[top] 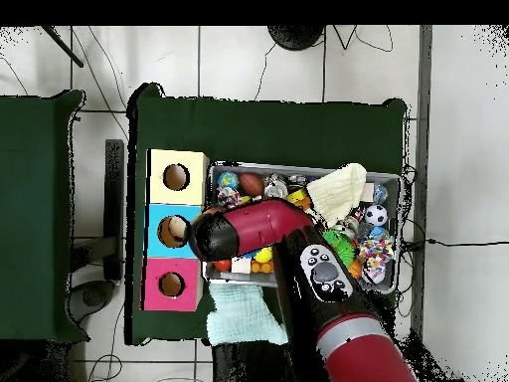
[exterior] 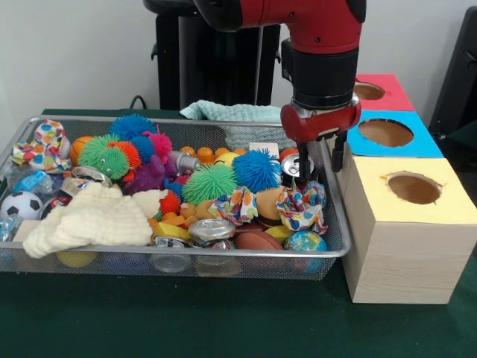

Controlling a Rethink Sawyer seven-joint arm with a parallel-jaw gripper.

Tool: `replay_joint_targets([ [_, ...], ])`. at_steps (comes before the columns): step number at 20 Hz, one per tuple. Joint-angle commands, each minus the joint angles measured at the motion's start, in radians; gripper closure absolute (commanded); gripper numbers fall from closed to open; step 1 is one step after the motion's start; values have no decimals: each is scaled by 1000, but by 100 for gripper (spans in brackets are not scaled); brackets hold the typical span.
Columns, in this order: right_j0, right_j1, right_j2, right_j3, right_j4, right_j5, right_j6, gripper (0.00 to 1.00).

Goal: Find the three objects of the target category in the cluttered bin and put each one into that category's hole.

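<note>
The wire mesh bin (exterior: 339, 250) is piled with fuzzy spiky balls, small sports balls, patterned cloth pieces and crushed cans. One can (exterior: 291, 163) with a red rim lies at the bin's right end, and another crushed can (exterior: 211, 230) is at the front. My gripper (exterior: 320, 175) hangs over that right end, just right of the red-rimmed can, fingers spread, and I see nothing between them. One finger (exterior: 304, 170) dips by the can; the other (exterior: 337, 155) is beside the boxes. From overhead the arm (top: 249, 231) hides the gripper.
Three wooden boxes with round holes stand right of the bin: yellow top (exterior: 447, 205) nearest, blue (exterior: 425, 145), then red (exterior: 395, 93). A teal towel (exterior: 231, 112) lies behind the bin. A cream knitted cloth (exterior: 93, 216) covers the bin's front left.
</note>
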Motion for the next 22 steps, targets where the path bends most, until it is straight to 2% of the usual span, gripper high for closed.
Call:
replay_joint_targets([
  [1, 53, 0, -180, 48, -2, -88, 287, 0],
  [7, 133, -44, -267, 27, -9, -130, 260, 0],
  [12, 138, -45, -290, 31, 13, -151, 230, 0],
  [16, 184, -63, -352, 28, 7, -165, 241, 0],
  [22, 189, -77, -362, 52, 37, -170, 223, 0],
])
